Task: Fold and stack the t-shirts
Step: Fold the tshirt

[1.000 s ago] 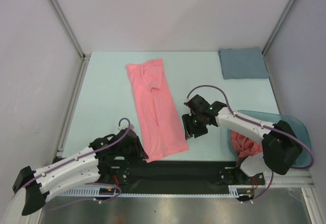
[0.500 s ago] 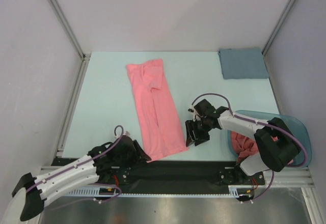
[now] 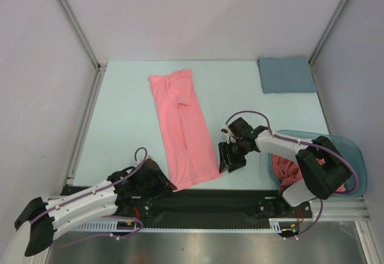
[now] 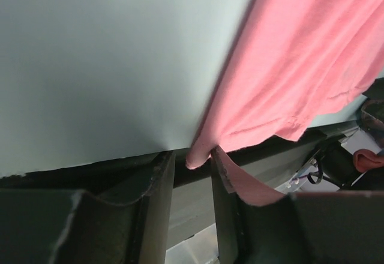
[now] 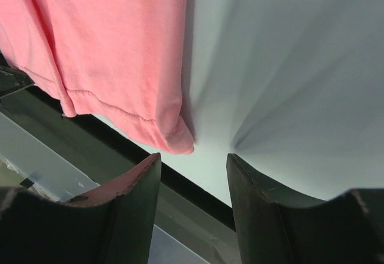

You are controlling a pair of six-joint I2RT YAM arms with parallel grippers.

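At the near edge of the table (image 3: 126, 114), along the black rail (image 3: 204, 201), the left gripper (image 4: 191, 156) sits low with its jaws partly apart. The near-left corner of the folded t-shirt (image 3: 183, 126) lies in the gap between them, and a tint of pink shows on the upper side of one finger (image 4: 231, 186). I cannot tell whether the cloth is pinched.

The right gripper (image 5: 193, 159) stands at the shirt's near-right corner with its jaws wide and nothing in them. The hemmed corner lies just ahead of the gap, close to one fingertip.

To the near right, the teal tub (image 3: 354, 150) holds the bundled t-shirts (image 3: 287, 169), crumpled against its left wall, with the right arm reaching over it.

The folded t-shirt is a long narrow strip running from the near rail to the middle of the far side, tilted slightly leftward as it goes far. Bare table lies open on its left up to the side frame, and on its right up to the tub.

In the far right corner, the grey-blue cloth (image 3: 287, 75) lies flat and well apart from the shirt.
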